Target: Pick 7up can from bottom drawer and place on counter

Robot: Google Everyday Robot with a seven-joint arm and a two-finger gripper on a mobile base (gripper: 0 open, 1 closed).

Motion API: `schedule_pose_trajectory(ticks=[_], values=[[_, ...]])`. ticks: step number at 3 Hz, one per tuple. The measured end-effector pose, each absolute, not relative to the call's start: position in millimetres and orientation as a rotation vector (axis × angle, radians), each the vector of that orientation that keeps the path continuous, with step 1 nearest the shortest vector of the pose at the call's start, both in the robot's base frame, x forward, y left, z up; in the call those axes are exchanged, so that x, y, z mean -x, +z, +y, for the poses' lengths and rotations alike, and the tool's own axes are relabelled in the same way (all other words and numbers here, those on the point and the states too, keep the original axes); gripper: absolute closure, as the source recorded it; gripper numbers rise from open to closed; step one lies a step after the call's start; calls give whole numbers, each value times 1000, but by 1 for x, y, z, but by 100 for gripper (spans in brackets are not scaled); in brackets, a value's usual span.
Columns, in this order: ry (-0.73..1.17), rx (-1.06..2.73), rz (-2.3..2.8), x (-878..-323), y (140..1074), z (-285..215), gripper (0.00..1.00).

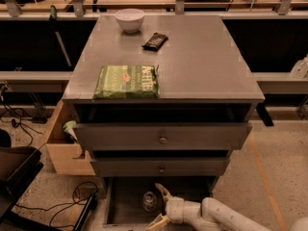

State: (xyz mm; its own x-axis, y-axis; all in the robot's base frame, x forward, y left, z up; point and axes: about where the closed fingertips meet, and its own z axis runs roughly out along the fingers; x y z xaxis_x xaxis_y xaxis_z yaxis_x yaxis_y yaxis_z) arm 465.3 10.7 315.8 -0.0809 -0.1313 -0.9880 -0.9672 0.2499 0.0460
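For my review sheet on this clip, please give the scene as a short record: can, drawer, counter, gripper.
can: small silver-topped, pale green 7up can, standing in the drawer
drawer: dark grey metal bottom drawer, pulled open
gripper: white two-finger gripper, inside the drawer just right of the can, fingers spread, not closed on it
counter: flat grey metal counter; holds a white bowl, a dark packet and a green chip bag
status: can not yet lifted

- The flat green crinkled chip bag lies on the grey metal surface. White block letters at its right end, turned sideways, seem to read "KETTLE".
- The white two-finger claw, fingers spread, sits in the dark grey bottom drawer beside the small silvery-topped can, whose markings cannot be read.
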Motion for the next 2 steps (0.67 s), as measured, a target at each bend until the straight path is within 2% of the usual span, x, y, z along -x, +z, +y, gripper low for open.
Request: schedule_pose_trajectory(ticks=[2], values=[[1017,1087,1452,-472,304,19,0]])
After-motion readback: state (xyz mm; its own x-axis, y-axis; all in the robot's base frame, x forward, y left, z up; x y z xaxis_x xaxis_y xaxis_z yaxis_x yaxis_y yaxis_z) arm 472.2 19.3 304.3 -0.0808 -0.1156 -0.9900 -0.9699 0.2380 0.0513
